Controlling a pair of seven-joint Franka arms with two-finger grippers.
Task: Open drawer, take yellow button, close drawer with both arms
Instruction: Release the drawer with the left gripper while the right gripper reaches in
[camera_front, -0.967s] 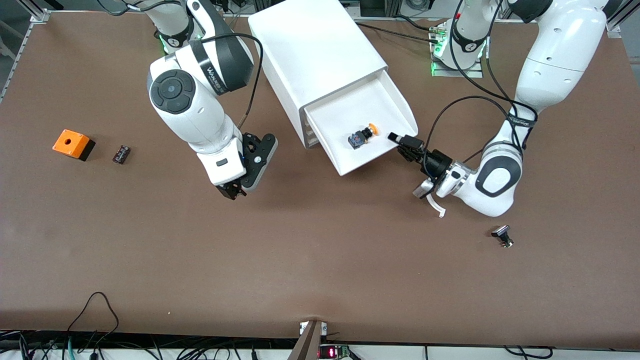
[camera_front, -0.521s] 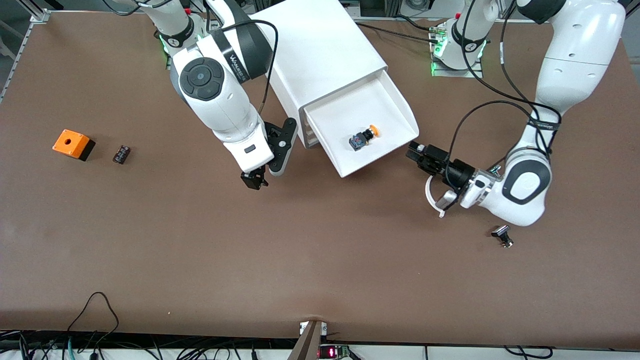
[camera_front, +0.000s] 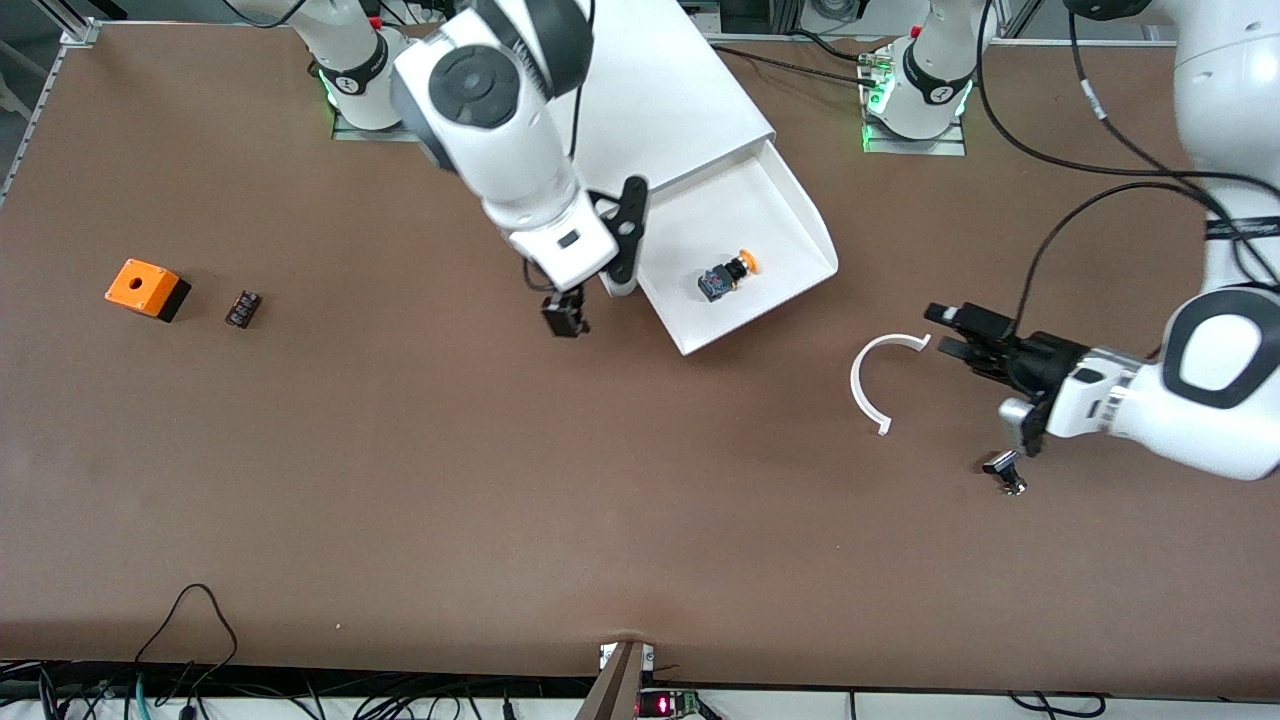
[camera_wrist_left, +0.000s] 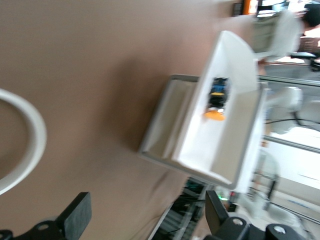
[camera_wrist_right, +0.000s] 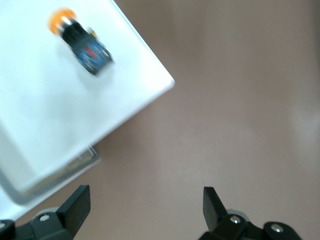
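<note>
Front view gives me the drawer (camera_front: 745, 265) pulled well out of the white cabinet (camera_front: 640, 90), its tray angled toward the left arm's end of the bench (camera_front: 600, 500). I see the button (camera_front: 727, 273) lying on its side on the drawer floor, orange cap pointing toward the drawer's side wall nearer the left arm's end, with nothing touching it.

I have the right pincer (camera_front: 565, 318) hanging high over the bench just beside the corner of the drawer that lies toward the right arm's end. Its 2 fingers stand apart in the right wrist view (camera_wrist_right: 145, 210), with bare bench between them and the button (camera_wrist_right: 80, 42) showing on the white tray off to one side.

My left pincer (camera_front: 950, 333) is over the bench toward the left arm's end, well apart from the drawer, holding nothing. Its fingers (camera_wrist_left: 75, 217) are spread wide, and the left wrist view looks along the bench to the drawer (camera_wrist_left: 220, 125) with the button (camera_wrist_left: 217, 97) inside.

A white curved strip (camera_front: 868, 375) lies flat on the bench just beside the left pincer's tips. A small black part (camera_front: 1005, 470) sits nearer the front camera, under that arm's wrist. Toward the right arm's end I see an orange box (camera_front: 145, 288) and a small black block (camera_front: 243, 309) side by side, apart from each other.
</note>
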